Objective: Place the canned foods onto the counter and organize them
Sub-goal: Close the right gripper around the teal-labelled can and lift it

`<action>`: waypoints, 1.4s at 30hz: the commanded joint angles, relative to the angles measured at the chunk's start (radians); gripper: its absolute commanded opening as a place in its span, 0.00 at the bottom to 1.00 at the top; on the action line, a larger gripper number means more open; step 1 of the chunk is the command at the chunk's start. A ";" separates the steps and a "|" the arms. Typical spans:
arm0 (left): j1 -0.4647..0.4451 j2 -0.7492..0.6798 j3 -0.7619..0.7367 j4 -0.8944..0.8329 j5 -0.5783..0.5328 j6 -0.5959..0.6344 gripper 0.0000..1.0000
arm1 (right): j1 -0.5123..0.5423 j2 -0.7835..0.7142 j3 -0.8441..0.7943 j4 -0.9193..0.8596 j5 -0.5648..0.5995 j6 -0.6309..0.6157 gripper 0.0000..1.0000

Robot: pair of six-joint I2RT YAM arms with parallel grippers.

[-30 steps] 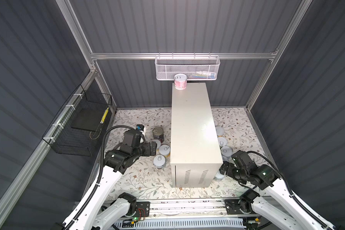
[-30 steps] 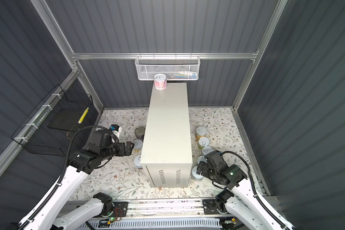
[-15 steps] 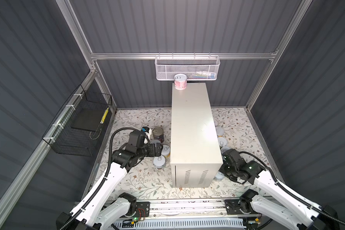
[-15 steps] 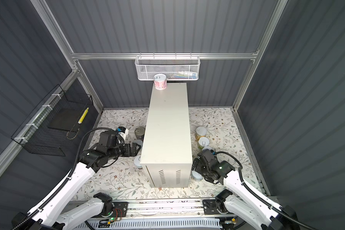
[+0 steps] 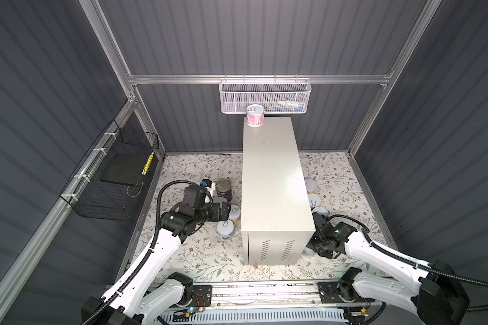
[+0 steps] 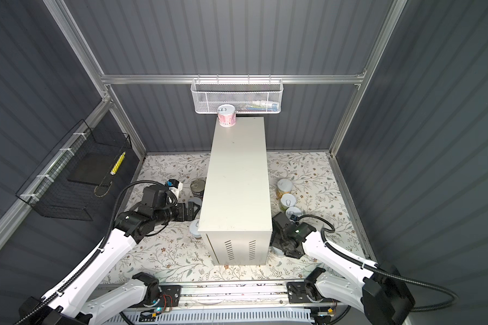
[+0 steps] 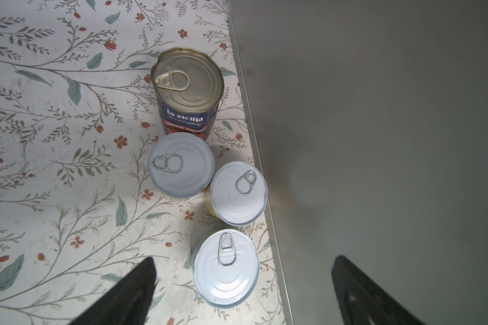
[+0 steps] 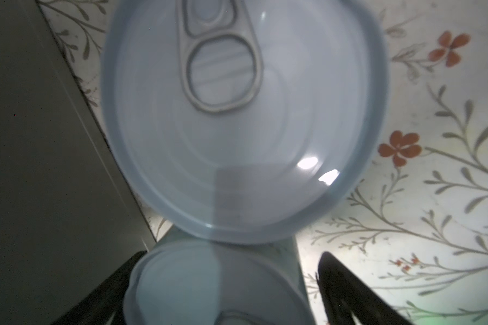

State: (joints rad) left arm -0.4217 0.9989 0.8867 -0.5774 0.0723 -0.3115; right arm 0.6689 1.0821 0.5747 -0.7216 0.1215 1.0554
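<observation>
Step in hand, as judged: both arms are at pickup. One tin is placed and the others wait on the floral floor [image 7: 54, 140].

1. Left gripper [image 7: 244, 260]: the jaws are wide apart and empty. They hover over the cluster on the 9 o'clock side of the cream-white cabinet [image 5: 273, 183].
2. Cluster: the nearest tin [image 7: 226, 270] stands just beside the cabinet wall. Beyond it stand a yellow-labelled tin [image 7: 238, 194], a third tin [image 7: 181, 166] and the taller chopped-tomato can [image 7: 188, 92]. All are upright.
3. Next move, left: descend astride the nearest tin. Clearance to the wall looks tight.
4. Worktop: the cabinet top carries only the pink-labelled tin [image 5: 255, 116], upright at its 12 o'clock end.
5. Right row [image 6: 284, 185]: further tins stand along the 3 o'clock side.
6. Right gripper [image 8: 233, 254]: it sits low at the cabinet's 5 o'clock corner. The jaws are apart and flank a tin [image 8: 209, 289]. A gap shows on one side, so the tin is not yet clamped.
7. Next move, right: close, lift clear of the neighbouring tin [image 8: 237, 135], rise above the worktop and set down near the pink-labelled tin.
</observation>
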 commanded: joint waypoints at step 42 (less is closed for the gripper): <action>0.002 0.031 0.015 0.000 -0.020 0.012 0.98 | 0.014 -0.161 0.453 -0.572 0.126 -0.226 0.00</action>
State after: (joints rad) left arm -0.4217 1.0210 0.8688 -0.5709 0.0628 -0.3111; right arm 0.6975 0.9245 0.9005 -1.0931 0.1936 0.9512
